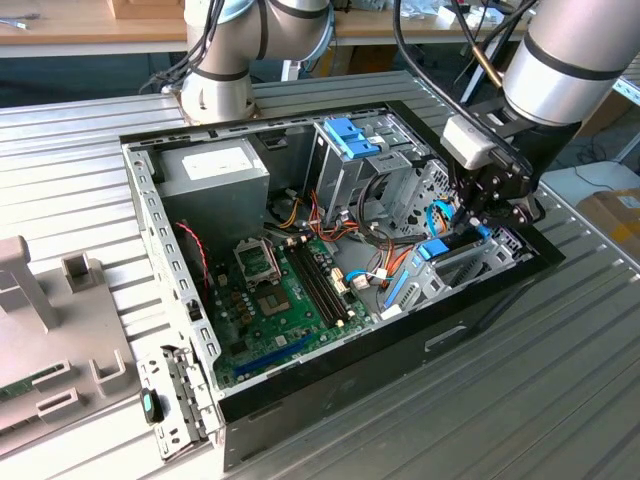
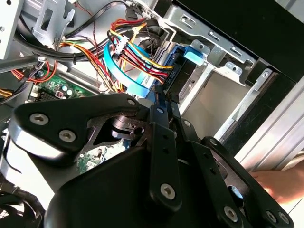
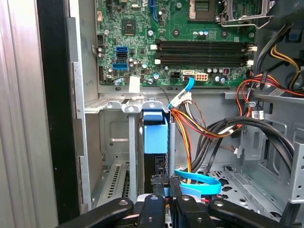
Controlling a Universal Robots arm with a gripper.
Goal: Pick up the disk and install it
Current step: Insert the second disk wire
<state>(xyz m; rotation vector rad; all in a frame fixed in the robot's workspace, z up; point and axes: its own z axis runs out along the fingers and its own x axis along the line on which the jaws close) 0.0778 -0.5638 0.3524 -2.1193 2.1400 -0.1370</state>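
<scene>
The gripper (image 3: pixel 162 183) reaches into the open computer case (image 1: pixel 480 322), its fingers (image 2: pixel 160 105) pinched close on the rear edge of the disk (image 3: pixel 155 134), which stands edgewise in the metal drive cage (image 3: pixel 114 124) beside the motherboard (image 1: pixel 285 300) and cable bundle (image 2: pixel 128 57).

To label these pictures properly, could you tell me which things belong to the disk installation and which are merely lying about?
Job: disk in light-blue plastic rails; silver metal drive cage; black gripper.
Lying about: green motherboard; grey metal power supply box; grey plastic panel.
</scene>
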